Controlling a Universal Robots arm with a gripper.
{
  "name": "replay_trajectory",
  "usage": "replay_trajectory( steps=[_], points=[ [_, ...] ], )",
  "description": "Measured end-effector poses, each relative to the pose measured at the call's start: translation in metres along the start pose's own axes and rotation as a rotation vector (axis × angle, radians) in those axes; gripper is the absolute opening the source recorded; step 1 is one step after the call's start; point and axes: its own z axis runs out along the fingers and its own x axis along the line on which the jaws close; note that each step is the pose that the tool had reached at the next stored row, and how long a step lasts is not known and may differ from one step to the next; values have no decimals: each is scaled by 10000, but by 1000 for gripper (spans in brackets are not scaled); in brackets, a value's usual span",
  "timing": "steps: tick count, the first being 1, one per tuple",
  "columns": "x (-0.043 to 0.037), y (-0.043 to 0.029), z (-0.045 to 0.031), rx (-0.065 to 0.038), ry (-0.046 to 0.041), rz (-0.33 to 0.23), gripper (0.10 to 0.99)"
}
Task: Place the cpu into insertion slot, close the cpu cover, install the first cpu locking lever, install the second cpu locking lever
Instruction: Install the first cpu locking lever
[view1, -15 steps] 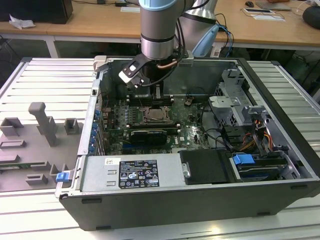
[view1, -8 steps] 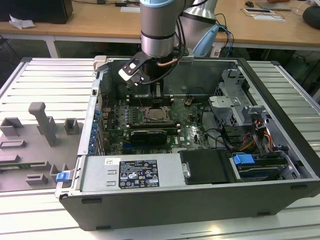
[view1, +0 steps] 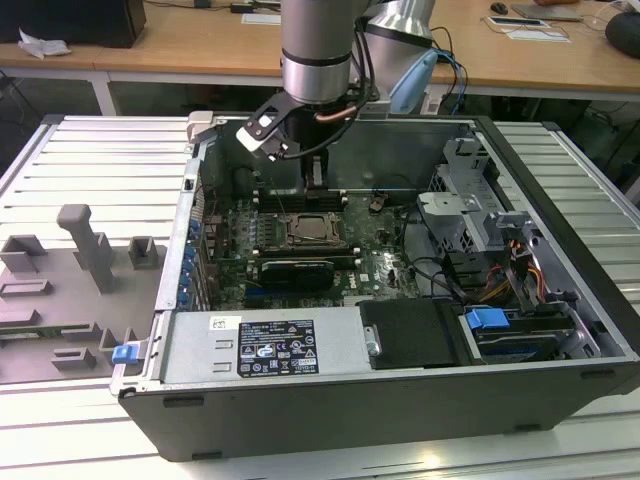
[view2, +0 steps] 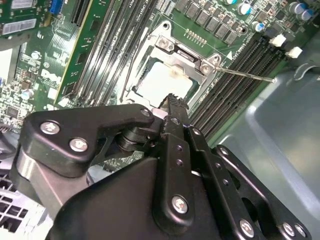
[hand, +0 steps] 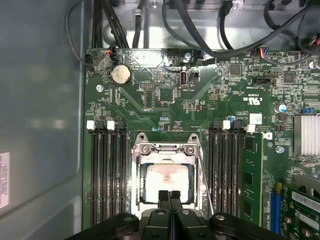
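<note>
Wooden desks (view1: 200, 40) run behind a slotted metal table (view1: 100, 150), on which a computer case (view1: 400, 410) lies open with its green motherboard (hand: 165, 95) facing up. Inside the case, the claw (view1: 314, 176) hangs low over the board. In both wrist views its two fingertips are pressed together with nothing between them (hand: 170, 196) (view2: 173, 102).

Directly past those tips sits the cpu (hand: 167, 177) (view2: 161, 82), already in the insertion slot (view1: 313, 230). The cpu cover (hand: 167, 148) (view2: 186, 54) appears to lie flat over it, its window framing the grey lid. Off one flank of the claw, a thin wire locking lever (view2: 246, 74) (hand: 205, 175) juts away from the socket and looks unlatched to me.

The main danger, as I judge it, is a slip. The lever is a springy wire and the closed tips are narrow, so a push slightly off line could let it skid free. The tips could then strike the chip's lid or the memory slots (hand: 107, 175) beside the claw. Pressing on a cover not fully seated could also load the chip unevenly against the pins.
</note>
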Motion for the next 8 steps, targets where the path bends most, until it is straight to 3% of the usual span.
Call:
replay_trajectory(
  steps=[4,8],
  points=[
    [1,1,-38,1,2,-181,110],
    [1,1,-39,16,32,-1137,110]
  ],
)
